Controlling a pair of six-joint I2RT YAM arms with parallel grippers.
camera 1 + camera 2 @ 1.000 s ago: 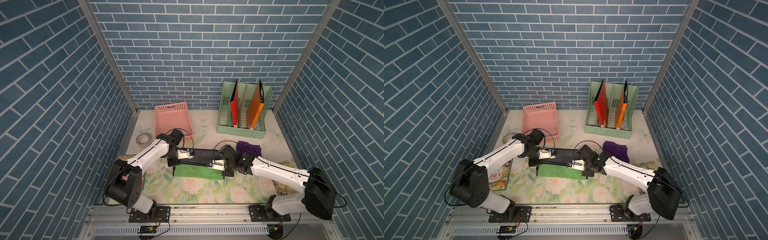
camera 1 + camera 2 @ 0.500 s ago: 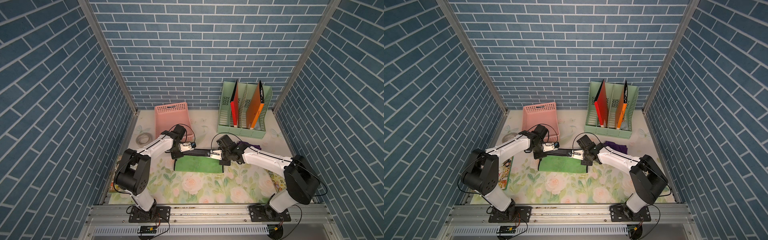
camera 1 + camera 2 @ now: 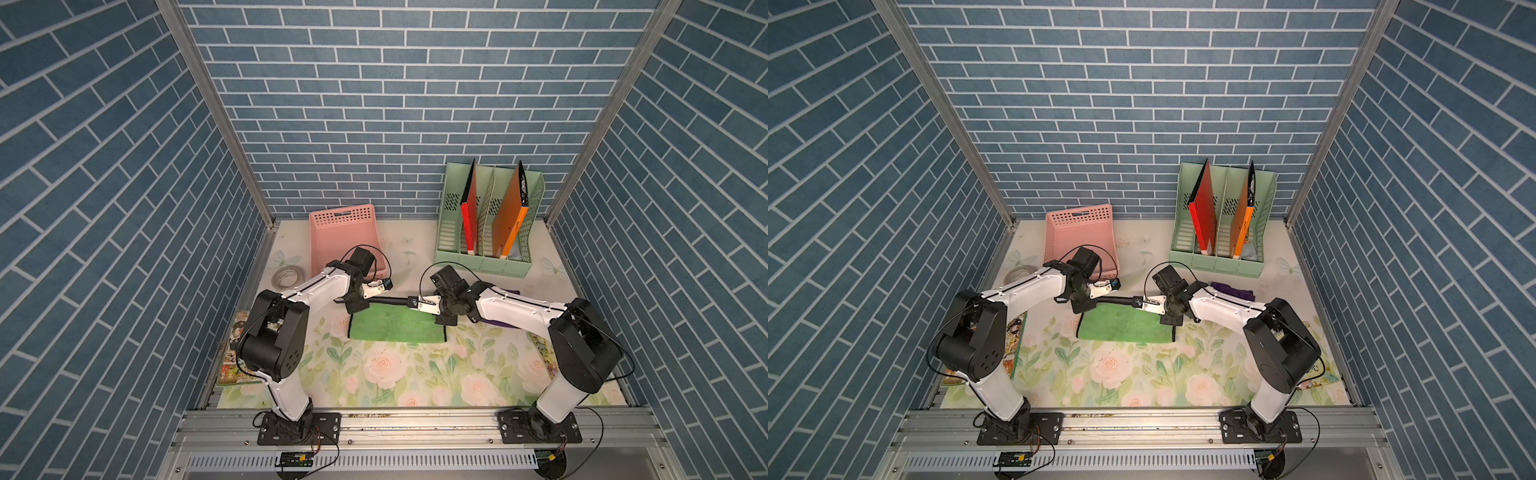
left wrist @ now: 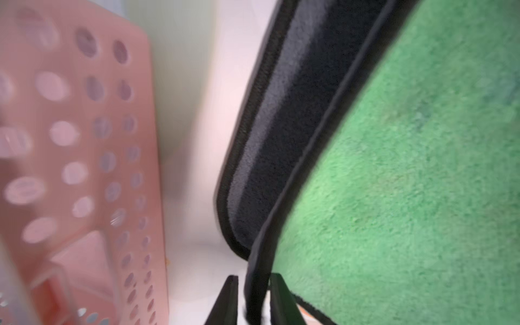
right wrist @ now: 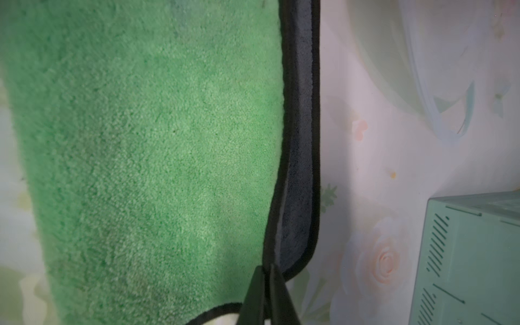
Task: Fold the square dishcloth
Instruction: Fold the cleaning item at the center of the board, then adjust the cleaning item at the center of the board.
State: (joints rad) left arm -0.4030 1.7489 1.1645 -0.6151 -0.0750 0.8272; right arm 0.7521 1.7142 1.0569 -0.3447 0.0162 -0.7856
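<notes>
Left arm: I see it stretched from its base at the near rail out toward the middle of the desk [image 3: 415, 374], forearm low, wrist turned inward. Left hand [image 3: 374, 297] at the far left corner of the dishcloth [image 3: 395, 328]; in the left wrist view its fingers [image 4: 230, 298] stand a little apart, the black hem running between them with a sliver of light on one side, so a narrow gap and no pinch.

Right arm: mirrored pose, forearm low, wrist turned inward to face the left one. Right hand [image 3: 411, 300] at the far edge of the cloth, toward its right corner; in the right wrist view its fingers [image 5: 253, 295] sit close together where the hem meets them; I cannot tell whether they grip it.

Dishcloth: lying between the two arms in both top views, doubled over into a wide rectangle, green pile uppermost, black hem on all but the near edge; along the far edge a dark grey strip of the lower layer shows past the upper hem; the near edge lies flat on the flowered cover.

Nearby: pink basket [image 3: 340, 232] beyond the left hand; green file rack [image 3: 486, 257] beyond the right hand.
</notes>
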